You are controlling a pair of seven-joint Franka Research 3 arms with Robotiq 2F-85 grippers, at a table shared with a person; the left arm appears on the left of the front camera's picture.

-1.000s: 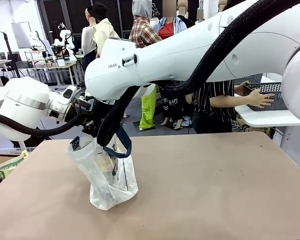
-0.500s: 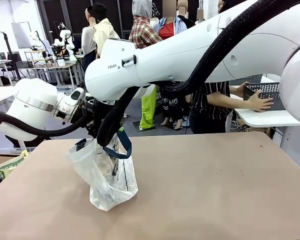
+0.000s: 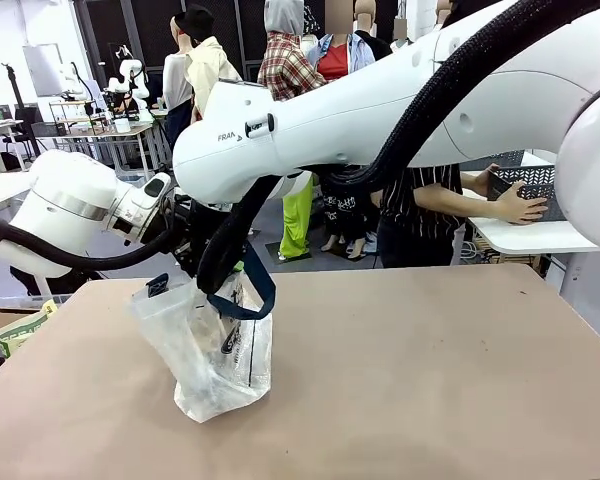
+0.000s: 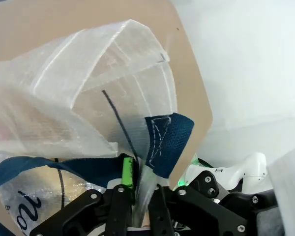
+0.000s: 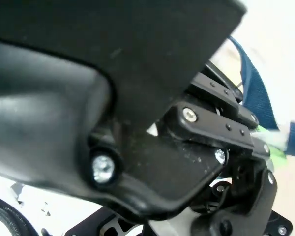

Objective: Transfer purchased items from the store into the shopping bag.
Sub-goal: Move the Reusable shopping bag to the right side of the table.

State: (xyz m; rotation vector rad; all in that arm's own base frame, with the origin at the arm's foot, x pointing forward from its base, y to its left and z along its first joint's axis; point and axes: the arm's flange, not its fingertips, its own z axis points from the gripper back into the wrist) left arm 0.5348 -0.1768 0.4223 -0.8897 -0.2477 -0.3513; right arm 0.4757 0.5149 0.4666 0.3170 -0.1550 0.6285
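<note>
The translucent whitish plastic shopping bag [image 3: 220,350] with dark navy strap handles is stood on the brown table [image 3: 430,380], its rim pinched by the left gripper [image 4: 140,189], probably so the mouth is kept open. The right gripper is closed. The dark lattice basket [image 3: 528,190] is held by the person's hand [image 3: 518,200] far off. "FRANKA" is partly legible on the right arm [image 3: 400,110]; the bag's print is unreadable.

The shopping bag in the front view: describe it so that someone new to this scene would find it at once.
On the brown table, near its left side, below the two white arms, stands the shopping bag. It is translucent whitish plastic with navy strap handles and dark print, unlike the dark lattice basket that the person holds far right.
</note>
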